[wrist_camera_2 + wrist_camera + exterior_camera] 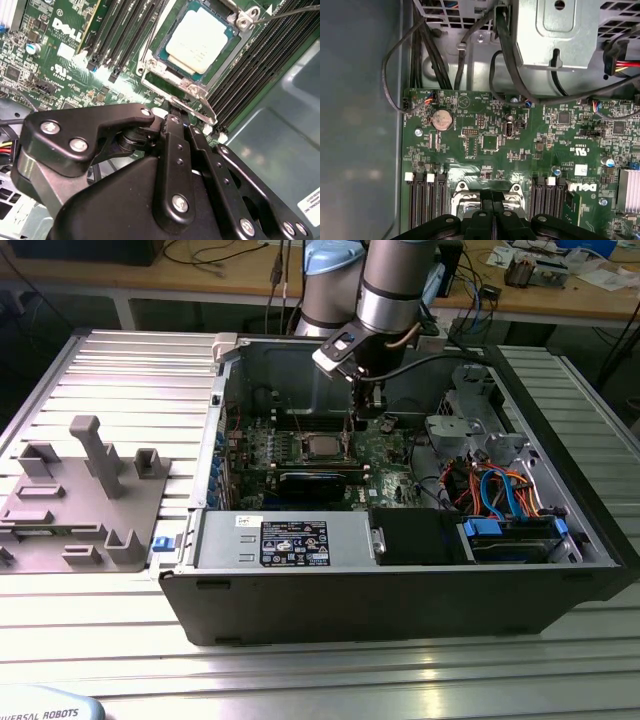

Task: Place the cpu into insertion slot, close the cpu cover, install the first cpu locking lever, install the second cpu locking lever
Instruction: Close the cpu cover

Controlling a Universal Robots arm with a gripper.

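**Cpu seated with its cover still open, shut gripper at the socket's edge**

In the exterior view, the arm [395, 285] reaches down from the top centre into an open computer case [400, 610]. The case lies on a ribbed metal table [130, 370]. The gripper [370, 405] hangs over the green board [385, 455], just to the exterior view's right of the cpu [320, 447], near the frame's middle. A grey plastic fixture [90, 495] sits on the table at the exterior view's left, well apart from the case.

In the second wrist view the cpu [200, 37] lies flat in the slot [149, 64], dull silver top upward. The cover [227, 52] stands raised at the gripper's side of the socket, and the chip lies uncovered. A thin wire lever [280, 14] runs away from one screwed corner of the socket; whether it is latched cannot be told. Long black memory slots [125, 35] flank the socket on both sides.

The gripper [181, 122] is closed. In the first wrist view its two black fingers [487, 210] press together with only a thin seam between them. Their tips sit right at the socket's near rim. They pinch nothing. Farther along the board lie a coin cell [441, 120] and black cables [420, 50].
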